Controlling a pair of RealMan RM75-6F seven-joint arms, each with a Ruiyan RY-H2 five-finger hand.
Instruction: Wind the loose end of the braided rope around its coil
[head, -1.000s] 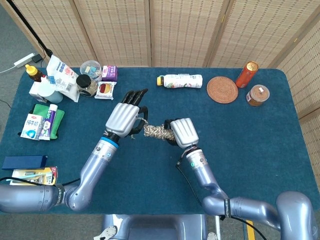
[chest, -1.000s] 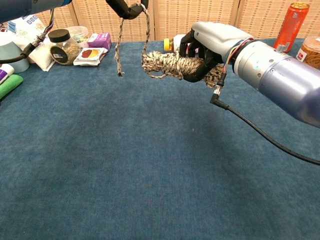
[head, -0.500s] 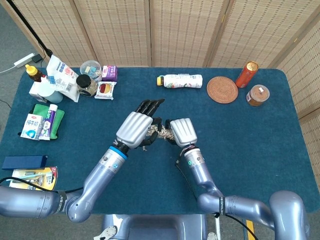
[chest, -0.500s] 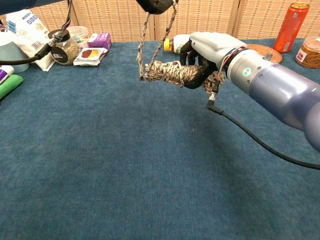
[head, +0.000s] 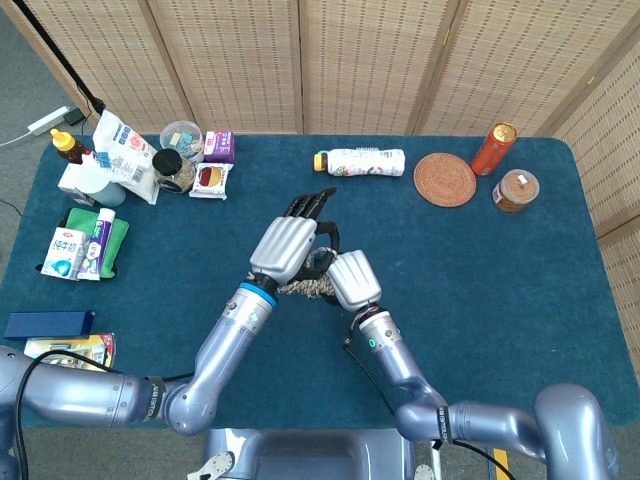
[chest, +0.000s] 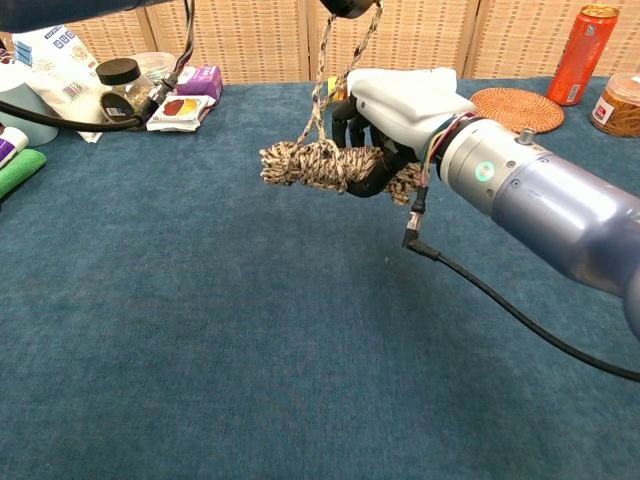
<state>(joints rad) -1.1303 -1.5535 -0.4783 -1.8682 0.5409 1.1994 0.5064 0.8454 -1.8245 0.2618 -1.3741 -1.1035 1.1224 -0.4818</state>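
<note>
Fingers (chest: 365, 180) of my right hand (chest: 400, 120) were clamped on the coil (chest: 320, 165) above the desk (chest: 200, 350), my left fingers (chest: 347, 6) pinching the loose end (chest: 345, 60); slack might let wraps slip off.

My head view looks steeply down from above the table (head: 520, 300), taking in the whole blue top and the screens at 12 o'clock; my chest view sits low and close, angled down across the table (chest: 200, 380); both share the rope coil (head: 303, 288) (chest: 320, 165), with the right hand (head: 352, 281) (chest: 405, 110) at its 3 o'clock.
</note>
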